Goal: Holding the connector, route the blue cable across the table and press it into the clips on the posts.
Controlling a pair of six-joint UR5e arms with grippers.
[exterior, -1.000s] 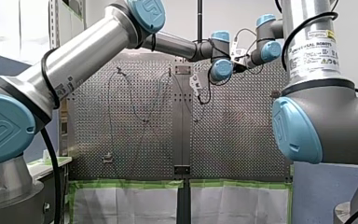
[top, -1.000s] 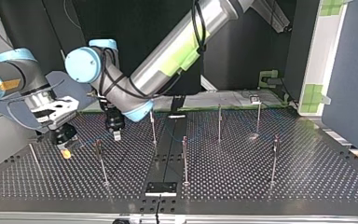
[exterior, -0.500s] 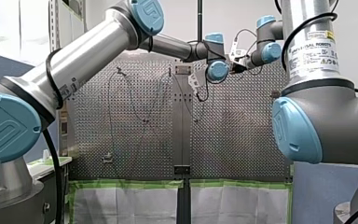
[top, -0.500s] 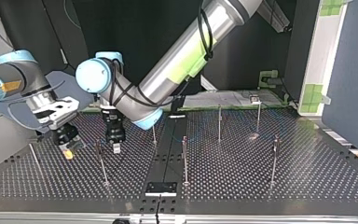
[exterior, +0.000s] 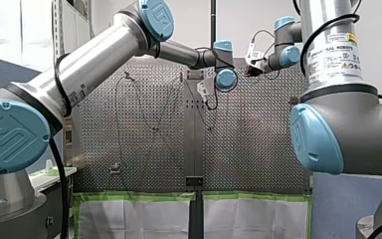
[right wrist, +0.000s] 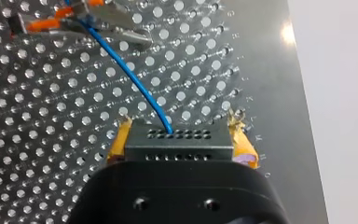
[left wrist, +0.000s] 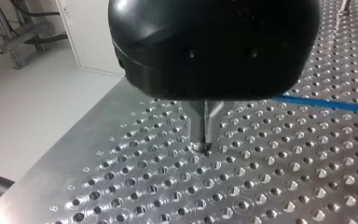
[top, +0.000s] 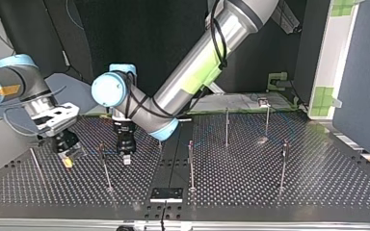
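My right gripper (right wrist: 179, 122) clenched the connector (right wrist: 177, 142) at the lower left of the top view, and the blue cable (right wrist: 121, 65) ran from it across the worktop (right wrist: 270, 93). My left gripper (left wrist: 206, 140) was pinched together, empty, beside the cable.

White wall (exterior: 258, 20), green-taped panel (top: 336, 48) bkgd.
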